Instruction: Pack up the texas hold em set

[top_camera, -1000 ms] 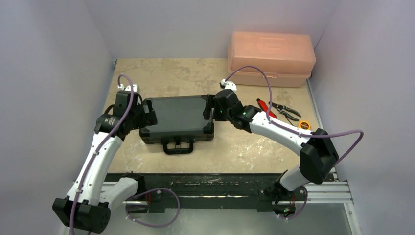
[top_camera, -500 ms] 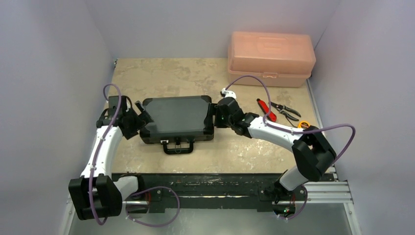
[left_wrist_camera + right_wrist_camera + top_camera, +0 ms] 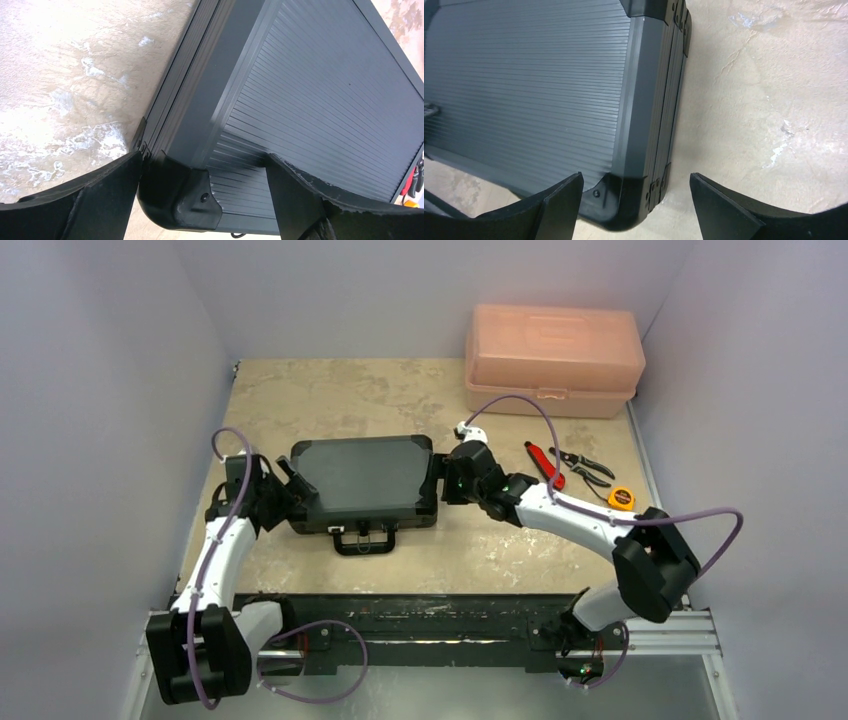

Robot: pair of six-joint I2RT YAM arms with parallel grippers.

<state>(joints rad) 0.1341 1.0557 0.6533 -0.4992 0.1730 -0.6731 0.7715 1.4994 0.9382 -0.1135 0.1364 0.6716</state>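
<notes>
Beige marbled stone-look counter [image 3: 330, 400], boxed in by a plain pale lavender-grey left wall [image 3: 100, 390], back wall [image 3: 430, 280] and right wall [image 3: 760, 390], black mounting rail [image 3: 450, 615] along the near edge, dull grey metal sheet [image 3: 450, 690] below it, soft even light

Pink toolbox [image 3: 553, 358], pliers [image 3: 546, 466], tape measure [image 3: 621, 497]

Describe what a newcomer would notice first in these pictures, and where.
The closed black case lies mid-table, handle toward the arms. The left gripper and right gripper flank its two ends with jaws open. A pink toolbox sits at the far right corner, with black-handled pliers in front of it.
</notes>
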